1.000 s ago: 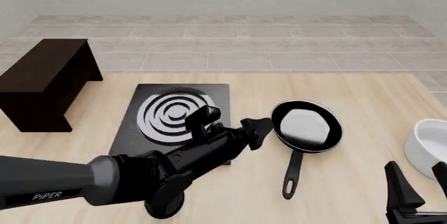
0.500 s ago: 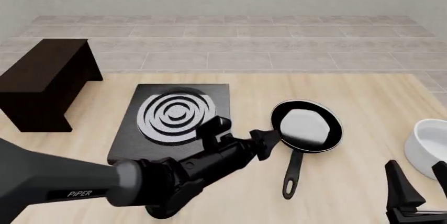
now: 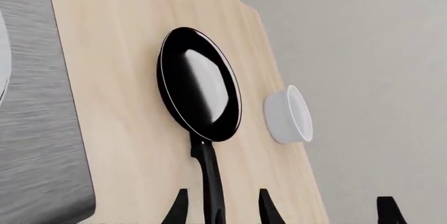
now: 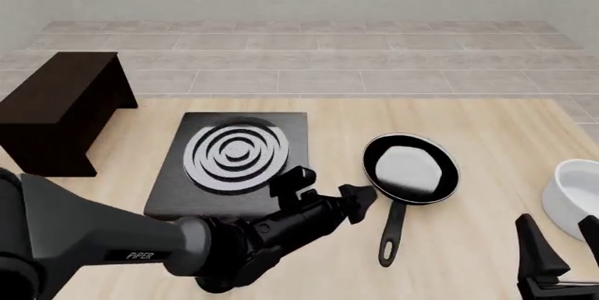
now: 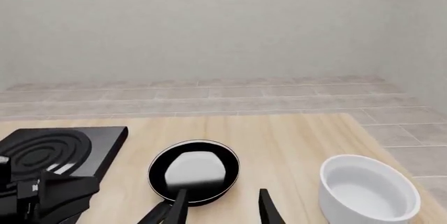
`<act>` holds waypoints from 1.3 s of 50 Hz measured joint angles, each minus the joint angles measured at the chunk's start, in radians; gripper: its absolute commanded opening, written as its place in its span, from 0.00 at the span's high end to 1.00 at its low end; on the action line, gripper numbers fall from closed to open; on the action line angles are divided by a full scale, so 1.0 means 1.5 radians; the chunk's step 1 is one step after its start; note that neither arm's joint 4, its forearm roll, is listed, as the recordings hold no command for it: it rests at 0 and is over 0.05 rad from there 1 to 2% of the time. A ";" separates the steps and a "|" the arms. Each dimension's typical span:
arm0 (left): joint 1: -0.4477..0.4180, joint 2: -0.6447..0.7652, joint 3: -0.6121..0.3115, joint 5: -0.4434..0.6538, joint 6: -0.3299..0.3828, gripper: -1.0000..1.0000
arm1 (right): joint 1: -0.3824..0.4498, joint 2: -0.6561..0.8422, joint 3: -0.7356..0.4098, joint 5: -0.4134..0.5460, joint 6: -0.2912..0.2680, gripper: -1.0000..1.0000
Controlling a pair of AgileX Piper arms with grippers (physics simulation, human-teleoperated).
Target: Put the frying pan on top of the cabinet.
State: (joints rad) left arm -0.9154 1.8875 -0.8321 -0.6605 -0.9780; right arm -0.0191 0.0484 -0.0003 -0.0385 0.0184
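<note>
Lower and further right than before, the left gripper [image 4: 323, 189] sits spread beside the frying pan [image 4: 410, 169] at centre frame. Low in the right corner, the right gripper [image 4: 562, 247] is spread too.

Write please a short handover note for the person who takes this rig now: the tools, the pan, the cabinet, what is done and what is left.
Left tool: open, empty, beside the pan handle near the small round black frying pan with the glossy grey-white inside; nothing is gripped.
Right tool: open, empty, low at the near right, close to the white round bowl.
Pan: flat on the light wooden table, right of the black square stove plate with grey rings.
Dark brown rectangular wooden cabinet: far left, top bare.
Done: nothing placed.
Left: grasp the handle, lift, carry to the cabinet top, release.
</note>
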 measured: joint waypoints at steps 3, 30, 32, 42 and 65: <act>-0.002 0.008 -0.003 -0.001 -0.003 0.00 | -0.001 0.000 0.000 0.000 0.001 0.00; -0.029 0.059 -0.024 -0.012 -0.035 0.00 | -0.002 0.005 0.000 -0.005 0.011 0.00; -0.031 0.061 -0.025 -0.013 -0.038 0.00 | -0.002 0.005 0.000 -0.006 0.012 0.00; -0.038 0.084 -0.033 -0.026 -0.057 0.00 | -0.002 0.009 0.000 -0.008 0.012 0.00; -0.044 0.130 -0.049 -0.053 -0.083 0.00 | -0.003 0.020 0.000 -0.017 0.012 0.00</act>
State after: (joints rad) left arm -0.9808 2.0819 -0.9058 -0.7399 -1.1024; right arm -0.0231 0.0791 -0.0003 -0.0643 0.0370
